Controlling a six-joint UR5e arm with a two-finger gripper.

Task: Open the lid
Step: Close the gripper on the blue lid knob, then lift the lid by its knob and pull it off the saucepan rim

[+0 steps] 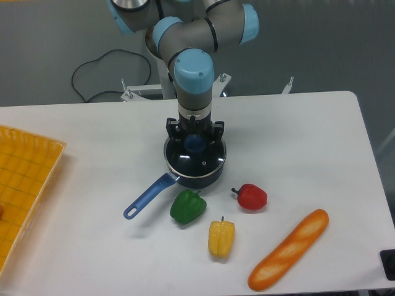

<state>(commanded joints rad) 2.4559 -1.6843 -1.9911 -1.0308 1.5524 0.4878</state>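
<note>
Glossy clear glass lid (199, 161) with metal rim; smooth matt white table (308, 154).

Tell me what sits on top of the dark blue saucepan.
The round clear glass lid with its blue knob covers the dark blue saucepan. The gripper is at the knob. Nothing recognisable shows through the glass, only darkness.

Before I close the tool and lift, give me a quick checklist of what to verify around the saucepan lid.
1. Tool over the blue knob of the round clear glass lid: ok, it straddles the knob.
2. Tool closed on the knob: not yet.
3. Lid seated flat on the dark blue long-handled saucepan: ok.
4. Green bell pepper apart from the pan: narrowly, it sits close to the rim.
5. Red bell pepper clear of the pan: ok.
</note>
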